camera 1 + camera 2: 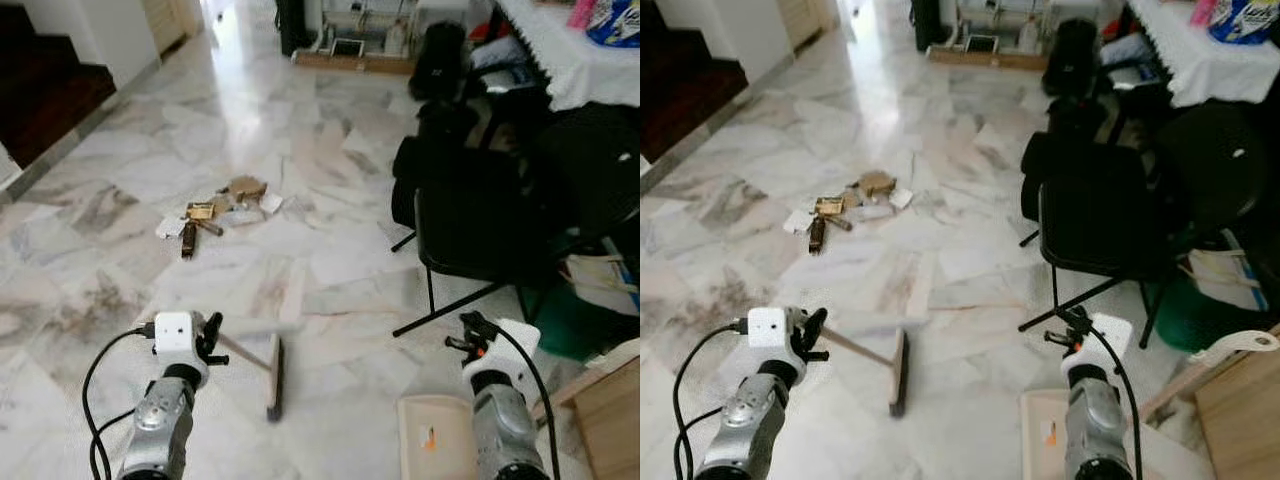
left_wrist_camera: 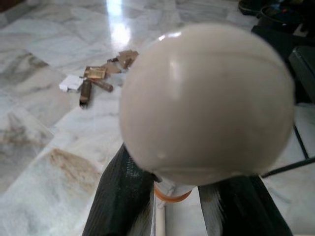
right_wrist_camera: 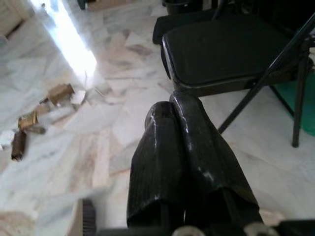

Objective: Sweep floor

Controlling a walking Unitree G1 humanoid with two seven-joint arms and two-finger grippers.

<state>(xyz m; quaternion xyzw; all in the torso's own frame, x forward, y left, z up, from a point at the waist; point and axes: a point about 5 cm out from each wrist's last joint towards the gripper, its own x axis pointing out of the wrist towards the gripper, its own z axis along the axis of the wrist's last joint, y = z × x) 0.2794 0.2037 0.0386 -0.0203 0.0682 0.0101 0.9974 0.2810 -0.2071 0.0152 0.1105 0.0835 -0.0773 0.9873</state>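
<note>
The left gripper [image 1: 214, 338] clamps the broom [image 1: 273, 385] by its handle, bristle head on the marble floor [image 1: 120, 290] short of the litter pile [image 1: 222, 210] ahead. The right gripper [image 3: 184, 147], fingers pressed together, holds nothing. Approach step; next, reach beyond the scraps and draw them back

The floor [image 1: 250, 130] was white marble veined with grey and brown, the litter [image 1: 215, 212] at centre left brown, gold and white, the chair [image 1: 470, 225] at right black, and the dustpan [image 1: 435, 435] at lower right cream.
</note>
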